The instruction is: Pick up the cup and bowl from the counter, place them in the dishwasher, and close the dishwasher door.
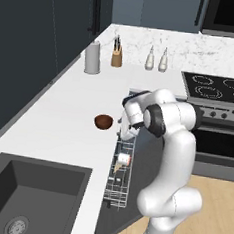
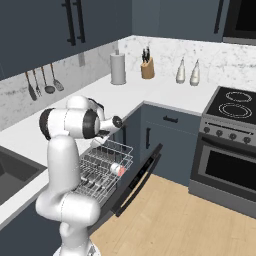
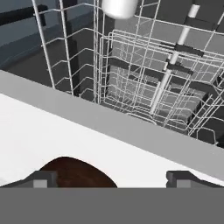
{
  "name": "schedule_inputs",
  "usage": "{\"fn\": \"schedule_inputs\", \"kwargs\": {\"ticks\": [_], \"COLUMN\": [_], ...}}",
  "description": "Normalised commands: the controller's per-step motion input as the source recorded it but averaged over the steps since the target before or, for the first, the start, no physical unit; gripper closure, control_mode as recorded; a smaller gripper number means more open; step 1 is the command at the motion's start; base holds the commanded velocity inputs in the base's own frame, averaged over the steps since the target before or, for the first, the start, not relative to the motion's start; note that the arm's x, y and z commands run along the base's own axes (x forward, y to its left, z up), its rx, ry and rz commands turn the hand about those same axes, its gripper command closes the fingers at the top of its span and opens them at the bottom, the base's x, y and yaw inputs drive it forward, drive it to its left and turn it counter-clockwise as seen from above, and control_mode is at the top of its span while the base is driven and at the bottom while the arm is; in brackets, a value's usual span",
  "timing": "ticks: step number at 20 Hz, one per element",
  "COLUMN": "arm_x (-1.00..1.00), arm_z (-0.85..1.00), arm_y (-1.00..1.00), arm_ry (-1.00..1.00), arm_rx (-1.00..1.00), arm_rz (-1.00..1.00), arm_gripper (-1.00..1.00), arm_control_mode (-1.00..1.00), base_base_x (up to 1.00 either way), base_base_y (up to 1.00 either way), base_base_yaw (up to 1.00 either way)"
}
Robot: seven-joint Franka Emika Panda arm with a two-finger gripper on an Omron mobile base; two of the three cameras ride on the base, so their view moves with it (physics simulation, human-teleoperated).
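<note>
Desk (image 1: 63, 119): long white L-shaped top, sink (image 1: 26, 196) at the near end, cooktop (image 1: 217, 87) at the far right.

Dishwasher (image 2: 107, 172): under the desk edge, wire rack (image 1: 120, 177) pulled out, dishwasher door (image 2: 137, 180) dropped open toward the floor.

Arm: bent over the desk edge, just above the rack.

Hand (image 3: 109, 179): released, jaws spread wide, nothing between them.

Bowl (image 1: 103, 121): upright on the desk, near the edge, just beside the hand on the side away from the rack. In the hand view its dark rim sits low and off toward one fingertip, not centred between the two. Round, so no long axis to align with.

Cup (image 1: 123, 159): white, already lying in the rack.

Judgement: bowl is next; the hand needs a short shift back over the desk to centre on it.

In the way: nothing between hand and bowl. Grey canister (image 1: 93, 57), knife block (image 1: 117, 54) and shakers (image 1: 156, 60) stand well apart at the back wall.
</note>
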Motion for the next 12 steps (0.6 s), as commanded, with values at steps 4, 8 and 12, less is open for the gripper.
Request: {"fn": "schedule_inputs", "kwargs": {"ticks": [4,8,12], "arm_x": [0.00,0.10,0.15], "arm_z": [0.52,0.42,0.16], "arm_y": [0.41,0.47,0.50], "arm_ry": [0.07,0.10,0.15], "arm_rx": [-0.09,-0.07,-0.09], "arm_rz": [0.00,0.00,0.00], "arm_gripper": [-1.00,-1.00,-1.00], "arm_control_mode": [-1.00,-1.00,-1.00], "base_base_x": [0.00,0.00,0.00], "base_base_y": [0.00,0.00,0.00], "base_base_yaw": [0.00,0.00,0.00]}}
